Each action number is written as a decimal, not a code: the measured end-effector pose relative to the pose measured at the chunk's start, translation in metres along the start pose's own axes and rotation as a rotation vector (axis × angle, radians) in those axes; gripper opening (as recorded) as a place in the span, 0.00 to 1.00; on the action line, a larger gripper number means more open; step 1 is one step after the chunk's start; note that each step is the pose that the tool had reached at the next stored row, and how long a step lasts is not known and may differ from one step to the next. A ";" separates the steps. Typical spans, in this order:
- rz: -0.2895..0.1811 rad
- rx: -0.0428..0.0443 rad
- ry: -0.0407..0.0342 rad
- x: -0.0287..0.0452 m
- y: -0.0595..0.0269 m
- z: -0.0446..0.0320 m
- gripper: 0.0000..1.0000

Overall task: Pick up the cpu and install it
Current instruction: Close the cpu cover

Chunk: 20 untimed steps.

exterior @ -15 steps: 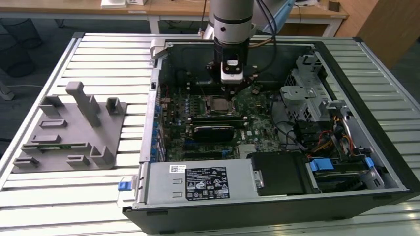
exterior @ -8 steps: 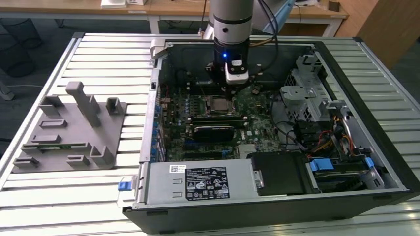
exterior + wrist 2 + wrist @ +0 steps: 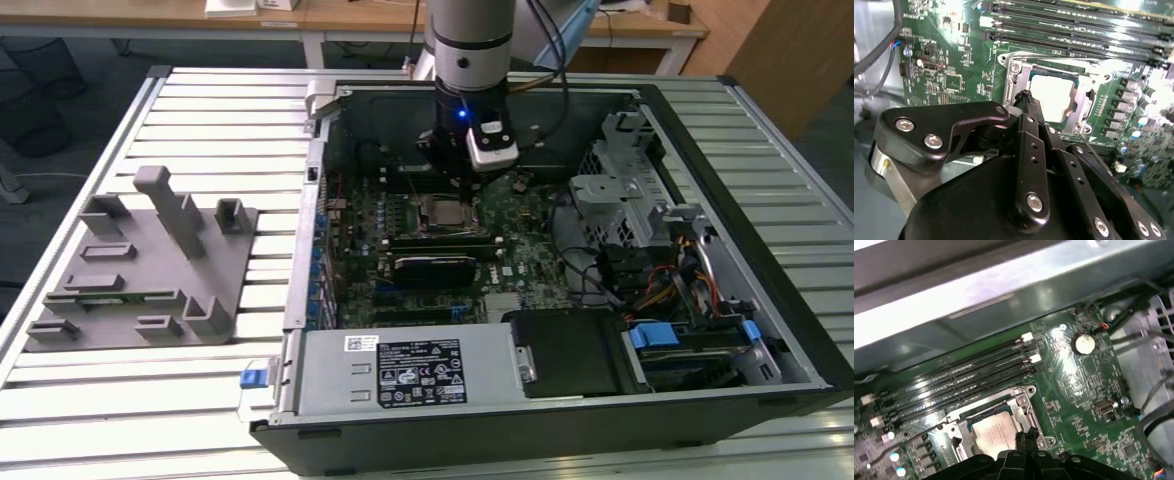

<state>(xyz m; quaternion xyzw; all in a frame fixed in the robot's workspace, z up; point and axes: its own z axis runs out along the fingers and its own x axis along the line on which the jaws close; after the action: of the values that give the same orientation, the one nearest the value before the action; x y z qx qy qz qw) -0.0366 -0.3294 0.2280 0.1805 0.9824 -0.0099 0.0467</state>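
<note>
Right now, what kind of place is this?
Probably a robotics lab or workshop: an open computer case sits on a slatted metal table, a robot arm reaches into it, and office desks stand behind.

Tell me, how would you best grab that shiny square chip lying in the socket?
Probably by two opposite edges of the chip, coming straight down from above. It lies flat in its socket frame, ringed by metal, so only the top and thin rim are reachable.
</note>
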 end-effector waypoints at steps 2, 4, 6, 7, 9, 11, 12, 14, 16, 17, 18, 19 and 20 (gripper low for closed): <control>-0.035 -0.0018 -0.0007 0.0000 0.0000 0.0002 0.11; -0.071 -0.0036 -0.0014 0.0000 0.0000 0.0004 0.11; -0.106 -0.0048 -0.0023 0.0001 0.0000 0.0006 0.11; -0.123 -0.0051 -0.0028 0.0001 0.0000 0.0007 0.11; -0.154 -0.0043 -0.0041 0.0001 0.0000 0.0010 0.11; -0.184 -0.0024 -0.0052 0.0001 0.0000 0.0015 0.11; -0.198 -0.0016 -0.0055 0.0002 0.0000 0.0018 0.11; -0.228 0.0003 -0.0057 0.0002 0.0000 0.0024 0.11; -0.245 0.0032 -0.0066 0.0003 0.0000 0.0025 0.11; -0.247 0.0038 -0.0068 0.0004 -0.0001 0.0025 0.11; -0.247 0.0037 -0.0068 0.0004 -0.0001 0.0025 0.11; -0.247 0.0037 -0.0068 0.0004 -0.0001 0.0025 0.11; -0.247 0.0036 -0.0069 0.0004 0.0000 0.0026 0.11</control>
<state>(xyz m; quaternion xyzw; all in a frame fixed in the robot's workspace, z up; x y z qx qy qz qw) -0.0367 -0.3294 0.2254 0.0580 0.9970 -0.0179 0.0482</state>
